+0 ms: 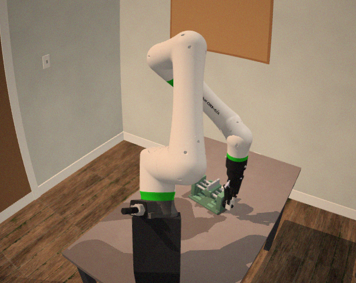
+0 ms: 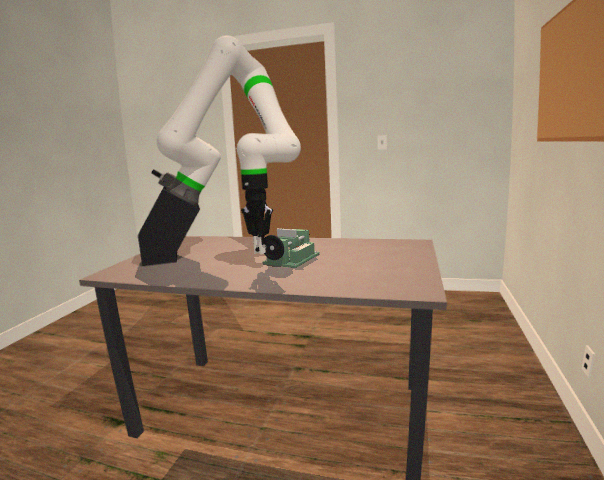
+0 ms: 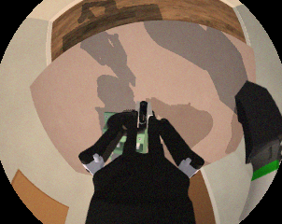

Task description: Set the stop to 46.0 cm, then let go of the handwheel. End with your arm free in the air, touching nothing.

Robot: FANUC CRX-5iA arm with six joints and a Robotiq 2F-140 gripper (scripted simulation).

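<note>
End effector (image 1: 230, 203) (image 2: 259, 246) (image 3: 143, 106): nearly closed, apparently pinching the crank grip | Handwheel (image 2: 273, 248): black disc, end of green stop fixture (image 1: 209, 204) (image 2: 303, 253) on worktop (image 1: 202, 240) (image 2: 354, 268) (image 3: 178, 65) | Advice: follow the wheel's circle, slow near 46.0 cm, stop, then open

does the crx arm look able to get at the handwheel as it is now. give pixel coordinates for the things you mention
Likely yes: the gripper (image 1: 230, 203) (image 2: 259, 248) (image 3: 143, 106) is already down at the rim side of the handwheel (image 2: 272, 248), and nothing visible stands in between.

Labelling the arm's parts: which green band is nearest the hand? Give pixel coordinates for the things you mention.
The wrist band (image 1: 237, 158) (image 2: 253, 171), directly above the black hand (image 1: 230, 203) (image 2: 259, 245) (image 3: 143, 116); the elbow band (image 1: 171, 82) (image 2: 257, 81) and base band (image 1: 157, 196) (image 2: 190, 180) (image 3: 265, 170) are farther away.
</note>
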